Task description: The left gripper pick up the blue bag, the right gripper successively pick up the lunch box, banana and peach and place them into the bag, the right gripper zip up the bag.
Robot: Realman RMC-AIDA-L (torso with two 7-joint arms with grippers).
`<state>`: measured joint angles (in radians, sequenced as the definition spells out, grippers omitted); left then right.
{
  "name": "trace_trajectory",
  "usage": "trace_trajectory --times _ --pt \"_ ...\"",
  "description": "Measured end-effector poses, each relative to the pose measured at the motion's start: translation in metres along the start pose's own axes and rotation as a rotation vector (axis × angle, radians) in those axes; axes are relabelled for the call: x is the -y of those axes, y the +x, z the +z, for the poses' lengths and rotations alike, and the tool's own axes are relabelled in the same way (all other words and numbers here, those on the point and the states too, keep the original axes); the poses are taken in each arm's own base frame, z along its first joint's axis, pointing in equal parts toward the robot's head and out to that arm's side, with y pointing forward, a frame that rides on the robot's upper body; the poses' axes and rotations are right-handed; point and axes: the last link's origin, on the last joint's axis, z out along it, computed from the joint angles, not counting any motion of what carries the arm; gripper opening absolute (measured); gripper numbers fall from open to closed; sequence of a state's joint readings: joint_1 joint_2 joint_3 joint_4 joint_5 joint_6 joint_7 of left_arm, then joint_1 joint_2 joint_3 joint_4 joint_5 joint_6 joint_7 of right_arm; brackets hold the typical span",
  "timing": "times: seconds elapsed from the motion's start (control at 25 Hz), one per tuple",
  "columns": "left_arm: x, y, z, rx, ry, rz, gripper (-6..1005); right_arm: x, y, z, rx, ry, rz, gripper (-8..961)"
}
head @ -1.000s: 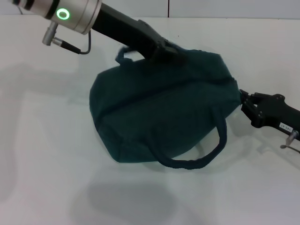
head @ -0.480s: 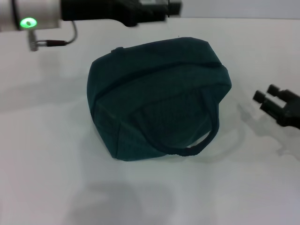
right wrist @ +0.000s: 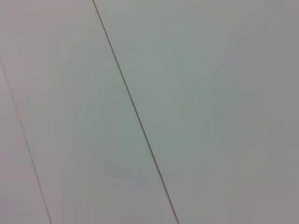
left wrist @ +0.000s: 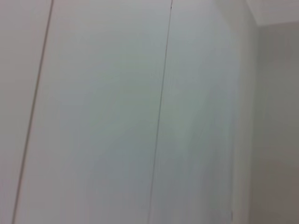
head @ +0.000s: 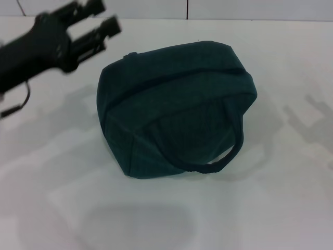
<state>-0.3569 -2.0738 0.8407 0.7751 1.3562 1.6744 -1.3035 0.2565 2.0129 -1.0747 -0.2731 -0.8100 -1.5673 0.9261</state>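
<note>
The blue bag [head: 174, 107] sits on the white table [head: 52, 172] in the head view, zipped shut and bulging, with one carry handle [head: 229, 151] hanging down its front. My left gripper [head: 99, 23] is open and empty, raised at the upper left, apart from the bag. My right gripper is out of view; only its shadow falls on the table at the right. The lunch box, banana and peach are not visible. Both wrist views show only a plain white panelled wall.
The table's far edge meets a white wall [head: 234, 8] at the back. The left arm's cable [head: 13, 107] hangs at the far left edge.
My left gripper let go of the bag and swung away to the upper left. My right gripper drew back from the bag's right end and left the view. The bag settled on the table.
</note>
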Motion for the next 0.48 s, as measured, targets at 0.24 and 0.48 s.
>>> trace_trajectory --times 0.24,0.48 --pt "-0.025 -0.018 -0.037 -0.033 0.004 0.005 605 -0.016 -0.034 0.0 0.102 -0.222 -0.075 677" --pt "-0.041 -0.023 -0.043 -0.006 -0.09 -0.03 665 -0.026 -0.061 0.021 -0.006 -0.513 -0.051 680"
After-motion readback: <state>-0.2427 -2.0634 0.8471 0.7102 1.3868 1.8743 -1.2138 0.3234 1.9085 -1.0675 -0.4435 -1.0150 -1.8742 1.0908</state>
